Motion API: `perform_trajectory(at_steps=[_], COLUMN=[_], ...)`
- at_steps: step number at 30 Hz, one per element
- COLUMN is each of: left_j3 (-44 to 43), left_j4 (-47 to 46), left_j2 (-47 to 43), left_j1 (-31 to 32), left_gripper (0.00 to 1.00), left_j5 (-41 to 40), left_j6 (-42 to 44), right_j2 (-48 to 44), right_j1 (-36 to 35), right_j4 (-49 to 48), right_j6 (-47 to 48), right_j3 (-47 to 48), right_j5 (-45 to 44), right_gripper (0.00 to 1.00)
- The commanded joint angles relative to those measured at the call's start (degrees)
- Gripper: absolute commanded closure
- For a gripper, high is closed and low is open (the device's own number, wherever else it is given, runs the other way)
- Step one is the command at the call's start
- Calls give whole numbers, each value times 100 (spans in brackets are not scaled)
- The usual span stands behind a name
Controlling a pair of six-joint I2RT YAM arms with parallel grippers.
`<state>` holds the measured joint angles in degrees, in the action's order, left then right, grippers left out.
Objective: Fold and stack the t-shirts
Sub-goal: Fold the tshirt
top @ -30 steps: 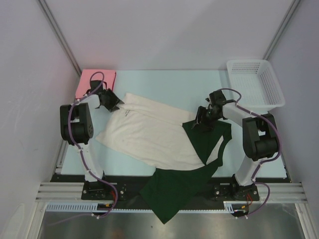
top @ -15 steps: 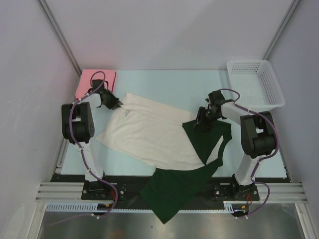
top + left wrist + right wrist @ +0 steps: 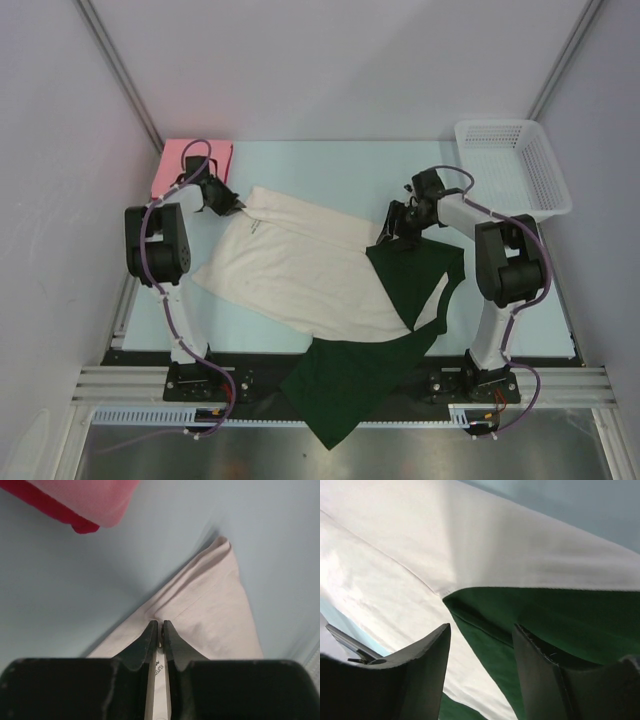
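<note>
Across the middle of the pale blue flat bench lies the cream-and-dark-green cloth t-shirt, spread open and rumpled, not folded. Its cream part runs from the far left toward the near right, a dark green part lies at its right, and more green cloth hangs over the near edge of the bench between the 2 arm bases.

The 2 black-and-white arms flank it. The left arm reaches to the shirt's far left corner. The right arm reaches to the far right of the shirt, where cream meets green.

At the far right corner of the bench stands a white plastic mesh basket, rectangular and apart from the shirt. At the far left corner rests the plain pink-red t-shirt, folded square. It is near the left arm's wrist. In the left wrist view, bare bench separates its rounded edge from the cream corner.

The left jaws stand narrow, with only a slit between the 2 black fingers, and they pinch a raised ridge of cream cloth close to that corner. The right jaws stand wide, the 2 dark fingers well apart, and the seam between cream and green cloth lies below and between them. Whether their tips touch the cloth cannot be told.
</note>
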<state>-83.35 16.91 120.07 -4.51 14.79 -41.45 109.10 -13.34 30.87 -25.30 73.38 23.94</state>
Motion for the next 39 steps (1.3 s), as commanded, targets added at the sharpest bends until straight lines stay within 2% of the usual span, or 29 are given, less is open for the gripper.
perform_trajectory(at_steps=[1,3,13,17,25,30,31,32,33,39], left_j3=[-348,-392,-515,-533,-542,-542,-533,-524,-507,-428], left_j4=[5,23,76,85,94,94,94,94,94,102], left_j2=[95,148,219,218,245,262,262,254,228,183], left_j1=[29,21,21,21,12,-14,-41,-41,-50,-94], left_gripper=[87,87,87,86,86,86,86,87,87,87], left_j5=[68,95,147,121,165,165,165,139,52,33], left_j6=[155,216,260,260,304,304,296,304,304,295], right_j2=[225,348,858,929,903,903,894,876,798,560], right_j1=[-72,-133,-379,-423,-511,-590,-608,-617,-634,-766], right_j4=[-99,-196,-108,-64,6,112,129,147,156,261], right_j6=[288,324,482,544,666,702,728,728,728,728], right_j3=[273,395,975,976,862,844,827,809,774,519], right_j5=[364,558,726,787,647,612,594,594,585,436], right_gripper=[42,48,54,61,62,77,83,95,100,100])
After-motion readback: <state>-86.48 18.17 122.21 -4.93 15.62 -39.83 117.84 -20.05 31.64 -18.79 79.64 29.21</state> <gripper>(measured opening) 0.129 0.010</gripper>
